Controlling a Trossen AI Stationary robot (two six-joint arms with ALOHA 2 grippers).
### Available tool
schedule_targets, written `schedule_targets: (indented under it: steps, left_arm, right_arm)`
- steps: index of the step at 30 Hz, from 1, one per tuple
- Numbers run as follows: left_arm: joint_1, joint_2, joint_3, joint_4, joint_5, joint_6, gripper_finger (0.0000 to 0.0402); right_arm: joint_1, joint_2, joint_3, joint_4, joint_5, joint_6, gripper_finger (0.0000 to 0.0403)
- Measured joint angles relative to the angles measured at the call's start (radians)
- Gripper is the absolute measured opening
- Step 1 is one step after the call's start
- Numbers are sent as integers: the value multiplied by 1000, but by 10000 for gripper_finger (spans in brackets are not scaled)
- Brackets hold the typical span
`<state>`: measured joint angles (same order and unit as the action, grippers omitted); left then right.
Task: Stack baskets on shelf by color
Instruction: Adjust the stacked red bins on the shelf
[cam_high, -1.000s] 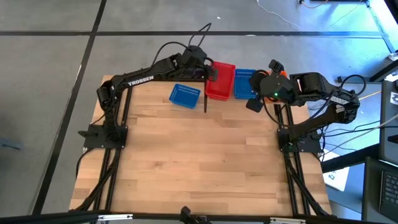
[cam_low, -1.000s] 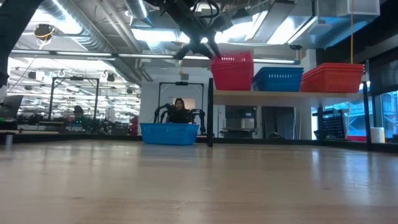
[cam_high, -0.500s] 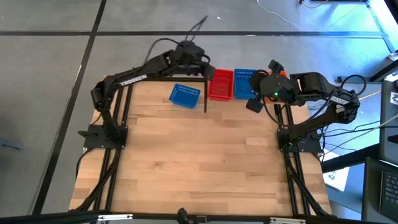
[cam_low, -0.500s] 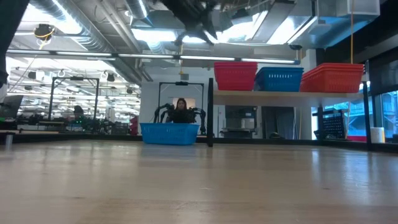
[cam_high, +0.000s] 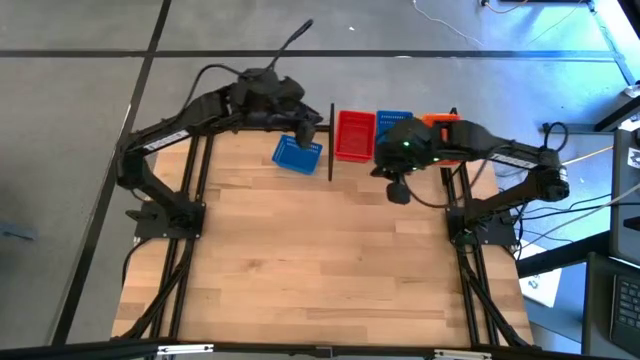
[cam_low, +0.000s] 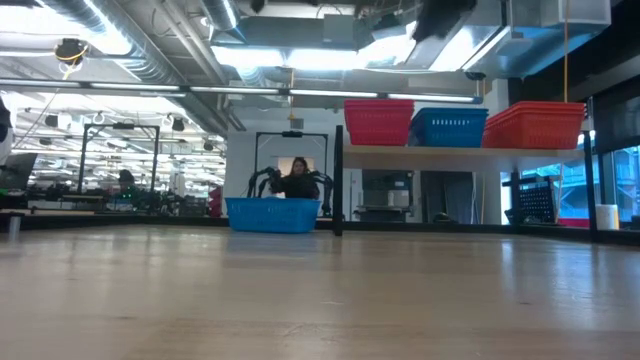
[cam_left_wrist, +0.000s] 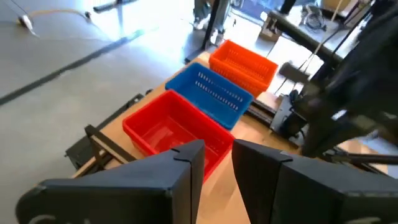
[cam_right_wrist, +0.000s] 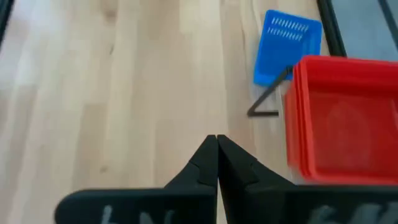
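Red basket now rests on shelf; left pincer, slightly spread, has withdrawn.

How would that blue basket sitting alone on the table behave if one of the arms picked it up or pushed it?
The blue basket on the table looks like thin lattice plastic, so probably light and fairly stiff. Its flat bottom suggests it would slide on the smooth wooden tabletop rather than roll. Being low and wide, it seems unlikely to tip.
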<state>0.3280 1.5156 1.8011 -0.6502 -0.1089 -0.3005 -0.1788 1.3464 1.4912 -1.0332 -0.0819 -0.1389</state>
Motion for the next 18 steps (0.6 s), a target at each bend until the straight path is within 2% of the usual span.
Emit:
schedule_targets:
  steps: [6, 11, 18]
  left_arm:
    - [-33, -48, 0, -57, -47, 0, 74]
    - [-35, -58, 0, -86, -48, -1, 74]
    - [-35, -58, 0, -85, -48, -3, 74]
  right_arm:
    - [-57, 0, -223, 257, -25, -15, 0]
    - [-92, 0, -328, 361, -17, -3, 0]
    - [-108, 0, -394, 458, 106, -24, 0]
